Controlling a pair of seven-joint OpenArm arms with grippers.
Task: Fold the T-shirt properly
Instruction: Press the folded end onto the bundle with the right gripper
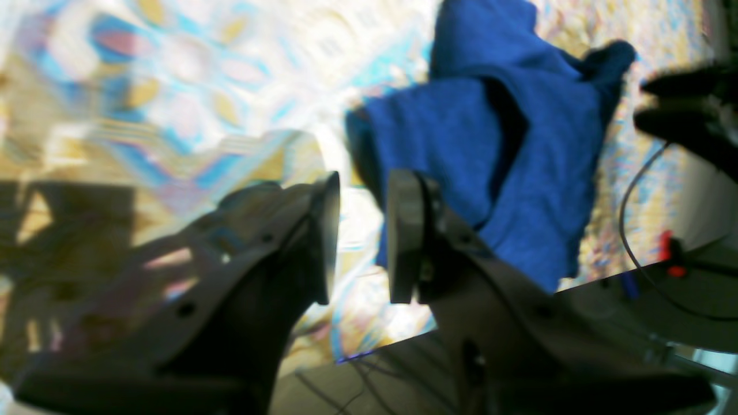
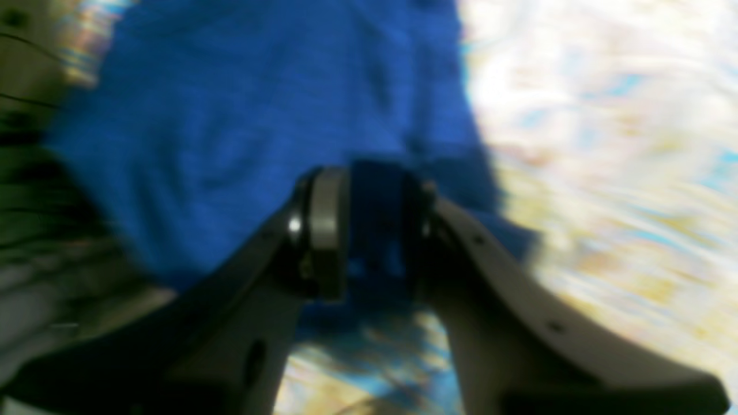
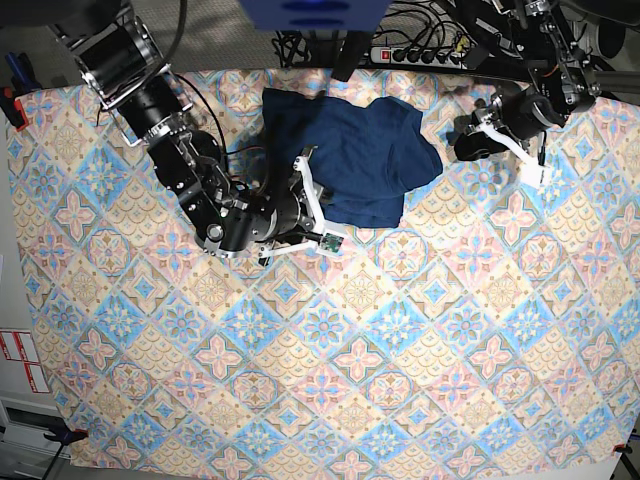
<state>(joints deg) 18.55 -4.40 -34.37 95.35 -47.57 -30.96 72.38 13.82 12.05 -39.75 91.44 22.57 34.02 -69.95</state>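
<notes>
The dark blue T-shirt (image 3: 350,150) lies crumpled at the back middle of the patterned table. My right gripper (image 3: 312,195) is at its front left edge. In the right wrist view the gripper (image 2: 375,230) is partly open and empty, with blue fabric beyond the pads. My left gripper (image 3: 462,138) hangs just right of the shirt's right edge, apart from it. In the left wrist view this gripper (image 1: 363,242) is open with a narrow gap and empty, and the shirt (image 1: 519,161) lies bunched beyond it.
A patterned cloth (image 3: 400,350) covers the table. A power strip and cables (image 3: 420,45) lie behind the back edge. In the left wrist view the table edge (image 1: 576,288), a cable and a red part (image 1: 669,248) show at the right.
</notes>
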